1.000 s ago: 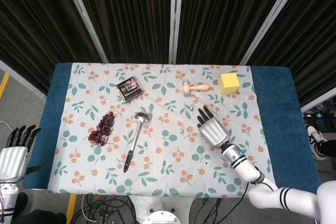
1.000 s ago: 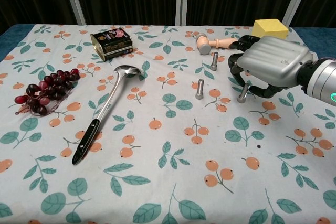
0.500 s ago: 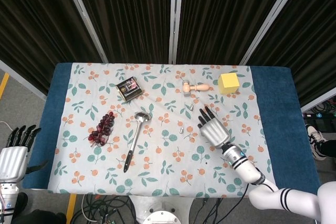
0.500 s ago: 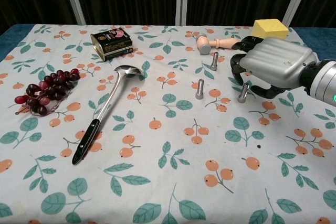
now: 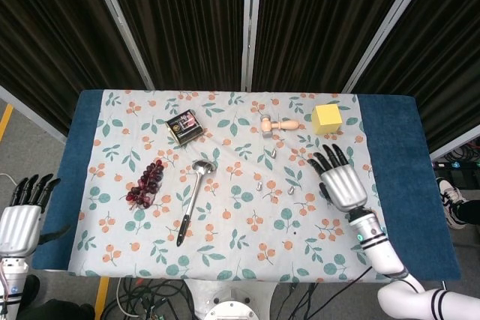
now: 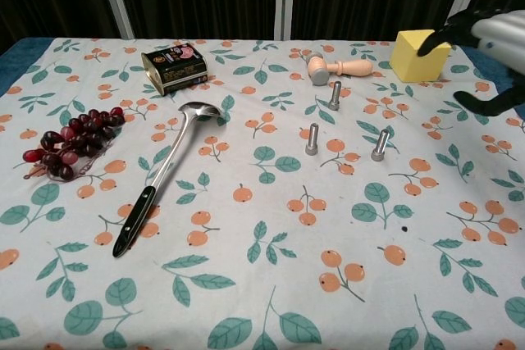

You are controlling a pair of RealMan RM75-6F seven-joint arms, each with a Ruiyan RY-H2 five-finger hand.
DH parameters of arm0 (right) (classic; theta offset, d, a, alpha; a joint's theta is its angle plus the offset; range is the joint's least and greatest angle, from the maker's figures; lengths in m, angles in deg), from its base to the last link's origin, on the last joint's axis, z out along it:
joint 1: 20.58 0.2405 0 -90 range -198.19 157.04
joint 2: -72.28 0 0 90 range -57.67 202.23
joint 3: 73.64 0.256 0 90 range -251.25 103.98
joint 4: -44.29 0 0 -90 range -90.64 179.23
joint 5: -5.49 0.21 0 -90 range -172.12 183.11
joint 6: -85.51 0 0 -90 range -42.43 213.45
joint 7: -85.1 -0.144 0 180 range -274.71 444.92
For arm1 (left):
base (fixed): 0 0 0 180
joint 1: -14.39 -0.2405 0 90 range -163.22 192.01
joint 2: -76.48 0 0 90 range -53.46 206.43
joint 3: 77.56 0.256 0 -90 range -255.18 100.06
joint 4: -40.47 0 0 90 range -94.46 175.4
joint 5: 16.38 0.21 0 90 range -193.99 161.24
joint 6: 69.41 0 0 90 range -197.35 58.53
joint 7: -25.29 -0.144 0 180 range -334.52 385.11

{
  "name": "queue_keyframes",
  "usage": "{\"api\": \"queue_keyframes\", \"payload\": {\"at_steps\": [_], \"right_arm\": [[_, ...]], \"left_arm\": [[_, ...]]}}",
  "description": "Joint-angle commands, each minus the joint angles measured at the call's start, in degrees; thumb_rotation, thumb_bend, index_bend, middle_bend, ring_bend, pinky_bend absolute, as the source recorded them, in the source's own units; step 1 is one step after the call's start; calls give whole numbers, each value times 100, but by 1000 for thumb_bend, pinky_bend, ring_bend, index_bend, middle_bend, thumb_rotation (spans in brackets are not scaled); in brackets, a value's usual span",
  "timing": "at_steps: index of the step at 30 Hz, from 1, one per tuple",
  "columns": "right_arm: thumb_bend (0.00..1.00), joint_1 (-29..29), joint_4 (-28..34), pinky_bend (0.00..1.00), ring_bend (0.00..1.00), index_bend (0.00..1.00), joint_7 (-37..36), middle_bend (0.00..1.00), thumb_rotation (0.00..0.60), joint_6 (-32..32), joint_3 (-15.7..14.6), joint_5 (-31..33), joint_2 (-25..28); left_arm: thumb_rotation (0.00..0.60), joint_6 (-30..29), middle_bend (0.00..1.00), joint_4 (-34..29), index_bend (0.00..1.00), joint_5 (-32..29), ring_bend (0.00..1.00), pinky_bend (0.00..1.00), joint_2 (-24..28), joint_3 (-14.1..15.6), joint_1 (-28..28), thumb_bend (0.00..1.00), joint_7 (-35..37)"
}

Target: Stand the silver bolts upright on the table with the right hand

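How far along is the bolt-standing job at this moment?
Three silver bolts stand on the floral tablecloth: one near the wooden mallet, one in the middle, one to the right, which leans slightly. The right hand is open, off the bolts, holding nothing. No lying bolt is visible, so nothing obvious remains.

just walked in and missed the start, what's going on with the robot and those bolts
The robot is standing silver bolts on end on the flowered table. Three bolts stand head down now: the far bolt near the wooden mallet, the middle bolt, and the right bolt. The right hand hangs open above the table, off to the right of the bolts, holding nothing. The left hand is open too, off the table's left edge.
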Motion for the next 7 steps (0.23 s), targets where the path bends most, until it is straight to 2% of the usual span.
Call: {"api": "queue_keyframes", "payload": {"at_steps": [1,7], "right_arm": [[350,-880,554,0,0,197,-1562,148,600,772,-195,-243,877],[350,-1629,519,0,0,196,-2356,136,600,1538,-551,-659,1174]], "left_arm": [[600,5,87,-47,147,-1,0,0,0,-14,18,0,-33],[600,21,87,-159,147,42,0,0,6,-8,57,0,-149]]}}
